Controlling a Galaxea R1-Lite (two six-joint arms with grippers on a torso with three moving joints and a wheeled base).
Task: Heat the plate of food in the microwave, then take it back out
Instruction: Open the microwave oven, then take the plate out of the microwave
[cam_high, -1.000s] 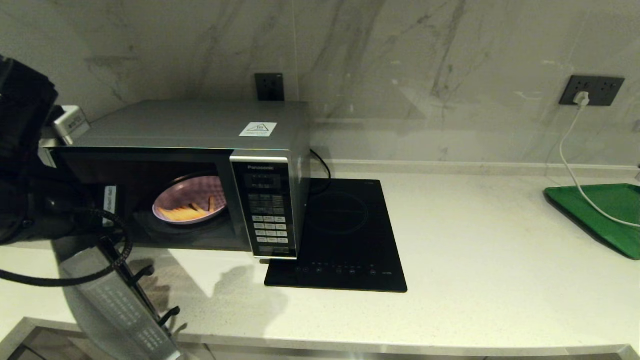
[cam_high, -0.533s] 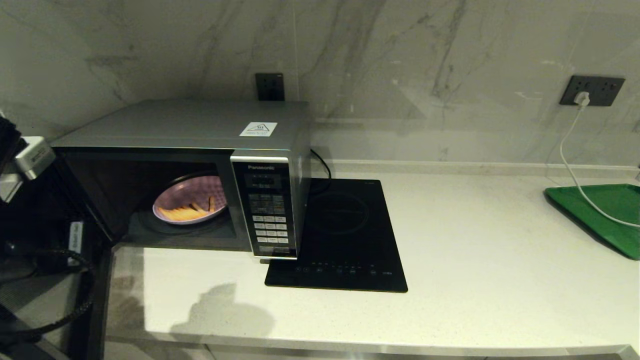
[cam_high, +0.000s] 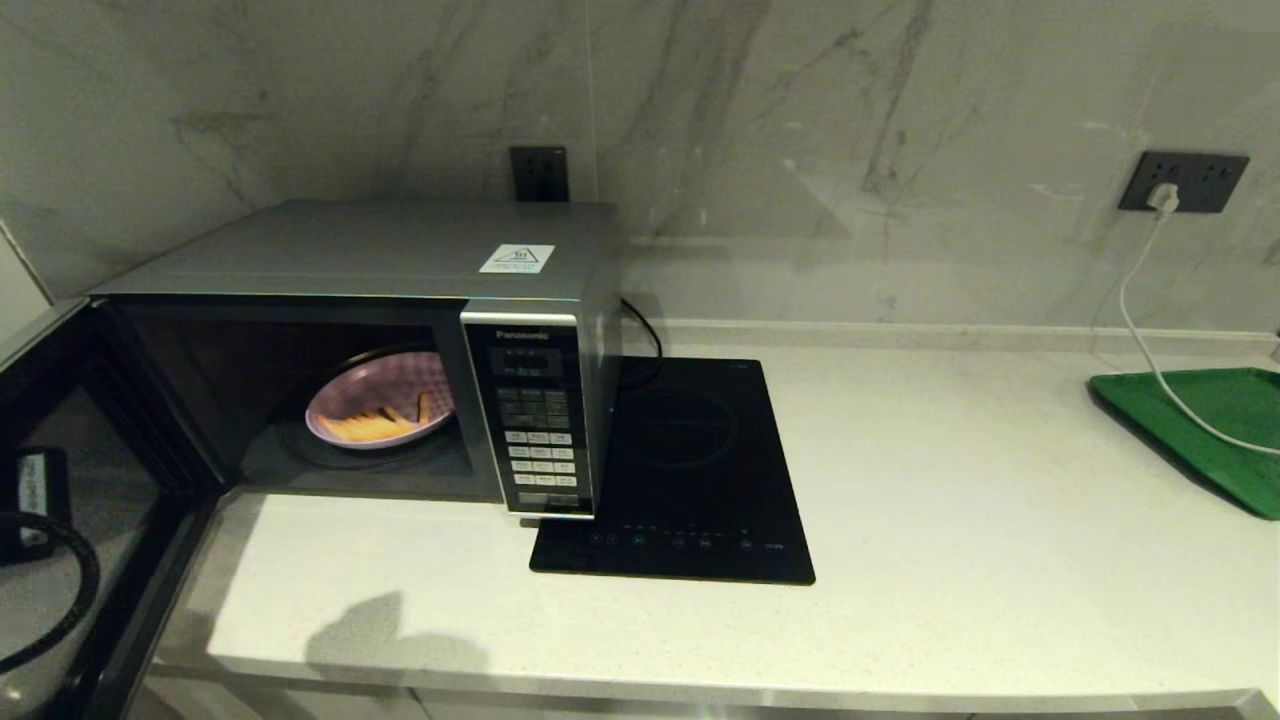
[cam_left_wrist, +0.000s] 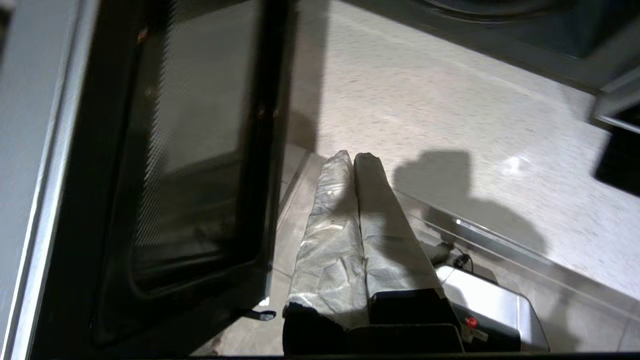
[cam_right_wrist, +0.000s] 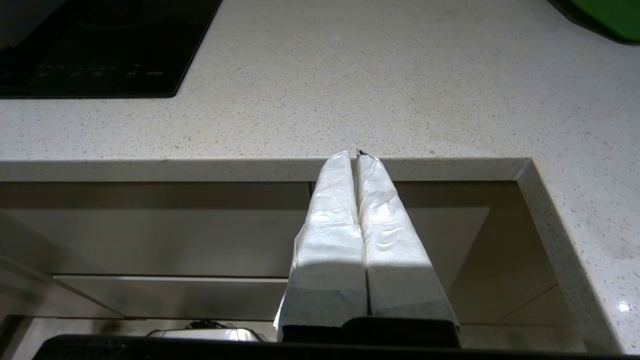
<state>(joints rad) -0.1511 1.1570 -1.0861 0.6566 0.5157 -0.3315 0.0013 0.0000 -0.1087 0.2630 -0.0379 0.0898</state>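
The silver-grey microwave (cam_high: 400, 250) stands at the counter's left with its dark glass door (cam_high: 90, 500) swung wide open toward me. Inside, on the turntable, sits the lilac plate of food (cam_high: 378, 412) with orange-yellow fries. My left gripper (cam_left_wrist: 354, 156) hangs shut and empty just off the counter's front edge, beside the open door (cam_left_wrist: 200, 150). In the head view only part of the left arm shows through the door glass. My right gripper (cam_right_wrist: 353, 154) is shut and empty, parked just in front of and above the counter's front edge, out of the head view.
A flat black induction hob (cam_high: 680, 470) lies right of the microwave. A green tray (cam_high: 1200, 425) sits at the far right with a white cable (cam_high: 1140, 330) running to a wall socket. The open door juts past the counter's left front corner.
The microwave door has swung from partly open to fully open. My left arm has drawn back to the left, out of the space in front of the oven.
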